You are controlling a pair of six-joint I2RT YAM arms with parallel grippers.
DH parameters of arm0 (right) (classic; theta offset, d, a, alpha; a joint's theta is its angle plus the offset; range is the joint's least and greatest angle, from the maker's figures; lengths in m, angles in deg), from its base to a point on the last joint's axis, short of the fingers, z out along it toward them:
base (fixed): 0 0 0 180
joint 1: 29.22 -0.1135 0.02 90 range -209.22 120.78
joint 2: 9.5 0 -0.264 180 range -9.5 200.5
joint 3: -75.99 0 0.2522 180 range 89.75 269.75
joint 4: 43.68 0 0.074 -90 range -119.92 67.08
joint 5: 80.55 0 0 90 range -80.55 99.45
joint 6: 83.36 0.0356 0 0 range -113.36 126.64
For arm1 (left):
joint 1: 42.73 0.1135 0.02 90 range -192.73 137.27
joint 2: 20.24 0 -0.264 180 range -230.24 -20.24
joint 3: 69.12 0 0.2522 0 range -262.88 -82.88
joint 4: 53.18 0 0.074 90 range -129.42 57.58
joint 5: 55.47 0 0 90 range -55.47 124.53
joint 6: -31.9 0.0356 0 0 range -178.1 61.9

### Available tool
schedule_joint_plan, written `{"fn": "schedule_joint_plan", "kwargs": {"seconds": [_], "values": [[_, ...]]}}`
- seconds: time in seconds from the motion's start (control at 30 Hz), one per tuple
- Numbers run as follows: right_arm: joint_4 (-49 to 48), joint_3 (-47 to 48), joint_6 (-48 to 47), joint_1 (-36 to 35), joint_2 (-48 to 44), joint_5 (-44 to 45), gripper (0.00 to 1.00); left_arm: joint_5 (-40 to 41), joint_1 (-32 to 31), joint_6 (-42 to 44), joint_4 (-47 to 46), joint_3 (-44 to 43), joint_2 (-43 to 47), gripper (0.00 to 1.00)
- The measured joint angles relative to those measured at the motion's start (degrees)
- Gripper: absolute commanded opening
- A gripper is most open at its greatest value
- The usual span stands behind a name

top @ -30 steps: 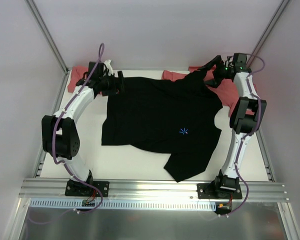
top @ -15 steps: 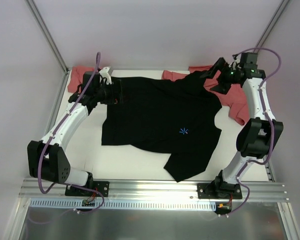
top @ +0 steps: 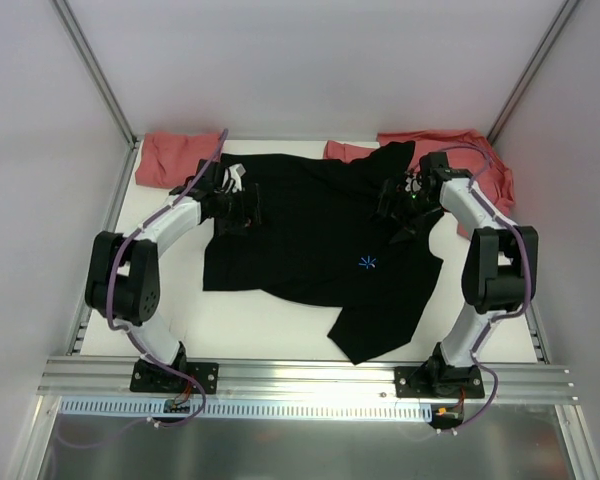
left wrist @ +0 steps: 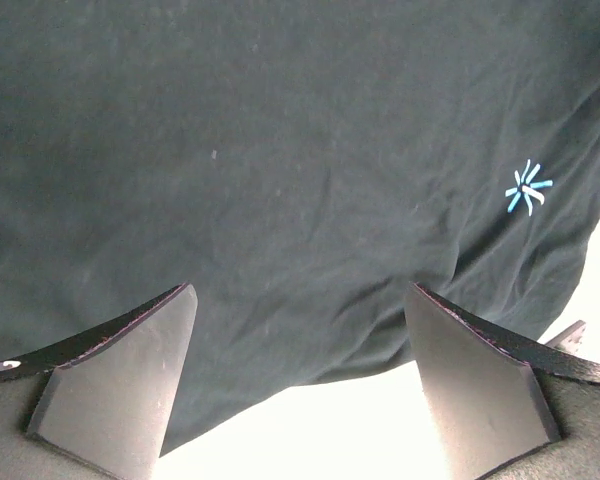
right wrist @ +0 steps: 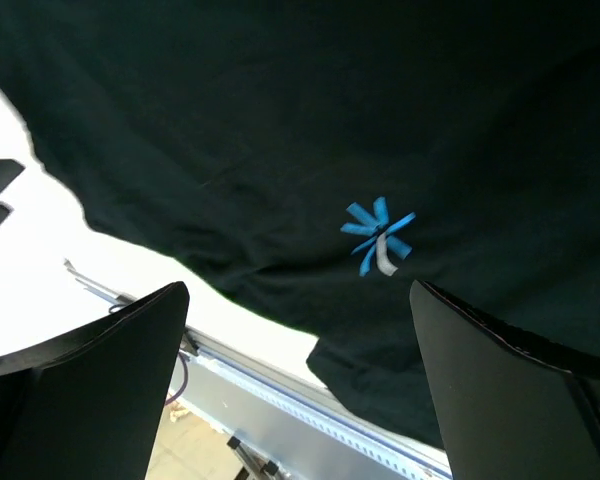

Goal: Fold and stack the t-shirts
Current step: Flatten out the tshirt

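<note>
A large black t-shirt (top: 310,250) lies spread across the white table, its light-blue starburst mark (top: 368,263) toward the right; one flap reaches the near edge. Salmon-red t-shirts lie crumpled at the back left (top: 175,155) and back right (top: 470,160). My left gripper (top: 248,208) hovers open over the shirt's upper left part; its wrist view shows black cloth (left wrist: 280,180) between wide-apart fingers and the starburst off to the upper right. My right gripper (top: 393,208) hovers open over the shirt's upper right part; its wrist view shows the starburst (right wrist: 378,235) with nothing between the fingers.
The table's aluminium front rail (top: 310,380) runs along the near edge with both arm bases on it. Metal frame posts (top: 95,75) rise at the back corners. Bare white tabletop (top: 250,325) shows in front of the black shirt.
Both arms have swung inward from the shirt's back corners. The left gripper came right and nearer, the right gripper came left and down over the black shirt. The shirt itself looks unmoved.
</note>
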Motion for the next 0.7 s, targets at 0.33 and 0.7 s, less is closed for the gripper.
{"fn": "schedule_joint_plan", "kwargs": {"seconds": [0.33, 0.7], "values": [[-1.8, 0.0, -1.0, -0.2, 11.5, 1.1, 0.99, -2.4, -0.3, -3.2, -0.7, -4.4, -10.6, 0.87], [-1.3, -1.1, -3.3, -0.8, 12.2, 1.4, 1.0, -3.3, -0.3, -5.6, -0.1, -4.3, -14.9, 0.86]]}}
